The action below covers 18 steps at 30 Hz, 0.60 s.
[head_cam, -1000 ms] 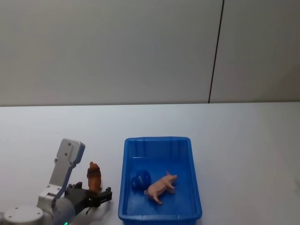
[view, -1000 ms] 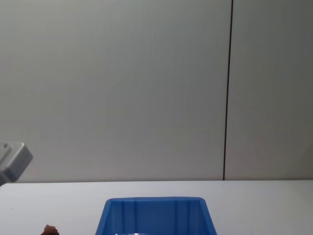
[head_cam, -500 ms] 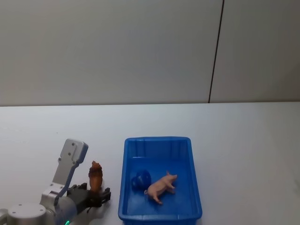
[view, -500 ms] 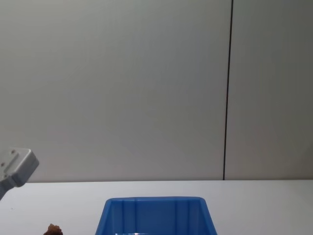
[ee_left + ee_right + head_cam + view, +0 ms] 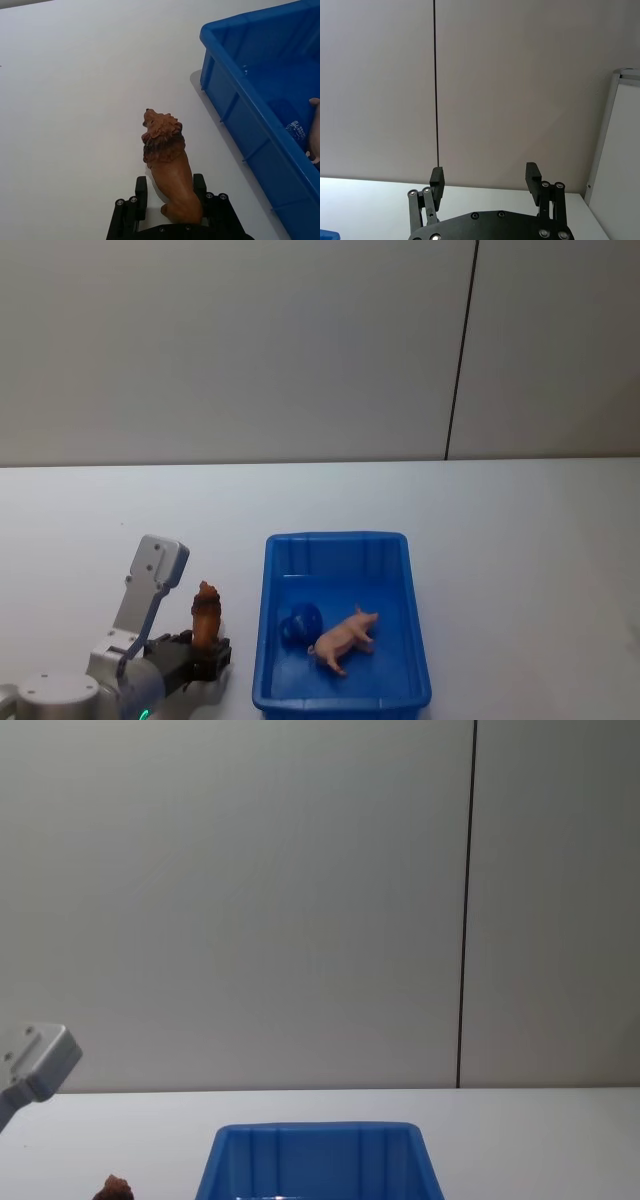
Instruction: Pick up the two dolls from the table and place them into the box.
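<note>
— Two dolls are on show: where does each one sit?

— A brown lion doll (image 5: 205,615) stands upright on the white table (image 5: 520,540), just left of the blue box (image 5: 268,620) and near the table's near edge. A pink pig doll (image 5: 344,637) lies on its side on the floor of the box, toward the near end, beside a small dark-blue object (image 5: 300,623) that rests to its left.

— What is the left gripper doing?

— The left gripper (image 5: 170,197) sits low at the near left of the table, its two black fingers (image 5: 141,192) on either side of the lion's lower body. The jaws are closing around the lion, whose maned head rises above them. In the left wrist view the lion's base is hidden between the fingers, so whether it touches the table cannot be told.

— And the box itself?

— It stands near the middle of the table, its long sides running near to far, ribs showing on its walls. In the chest view its far rim (image 5: 315,1128) shows at the near edge, with the tip of the lion's head (image 5: 118,1187) to the left.

— The right gripper?

— The right gripper (image 5: 486,181) is held up off to the right, away from the box, facing a grey wall (image 5: 520,75). Its jaws stand wide apart with nothing between them.
</note>
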Each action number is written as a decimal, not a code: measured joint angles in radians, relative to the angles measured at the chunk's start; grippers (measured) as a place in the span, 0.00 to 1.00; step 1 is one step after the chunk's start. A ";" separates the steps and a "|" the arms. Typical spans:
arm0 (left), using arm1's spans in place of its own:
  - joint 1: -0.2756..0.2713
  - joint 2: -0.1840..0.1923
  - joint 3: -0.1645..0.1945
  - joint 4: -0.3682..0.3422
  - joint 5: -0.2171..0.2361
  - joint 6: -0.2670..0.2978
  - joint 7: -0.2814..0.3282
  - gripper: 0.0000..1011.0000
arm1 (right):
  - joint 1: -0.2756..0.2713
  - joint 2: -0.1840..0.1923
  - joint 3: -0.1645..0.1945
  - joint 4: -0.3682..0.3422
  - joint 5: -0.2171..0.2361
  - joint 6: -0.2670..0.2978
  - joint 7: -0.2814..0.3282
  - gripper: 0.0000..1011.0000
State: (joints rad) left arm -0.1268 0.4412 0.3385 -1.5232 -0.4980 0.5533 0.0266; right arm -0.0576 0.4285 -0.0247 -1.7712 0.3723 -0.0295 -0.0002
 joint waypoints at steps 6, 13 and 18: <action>0.011 0.005 -0.002 -0.021 0.004 -0.022 0.012 0.51 | 0.000 0.000 0.000 0.000 0.000 0.000 0.000 0.99; 0.025 0.017 -0.010 -0.061 0.023 -0.065 0.033 0.35 | 0.000 0.000 0.000 0.000 0.000 0.000 0.000 0.99; 0.036 0.029 -0.017 -0.096 0.039 -0.097 0.049 0.35 | 0.000 0.000 0.000 0.000 0.000 0.000 0.000 0.99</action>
State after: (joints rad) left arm -0.0906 0.4700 0.3217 -1.6192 -0.4590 0.4565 0.0755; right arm -0.0576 0.4284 -0.0247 -1.7712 0.3723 -0.0295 -0.0002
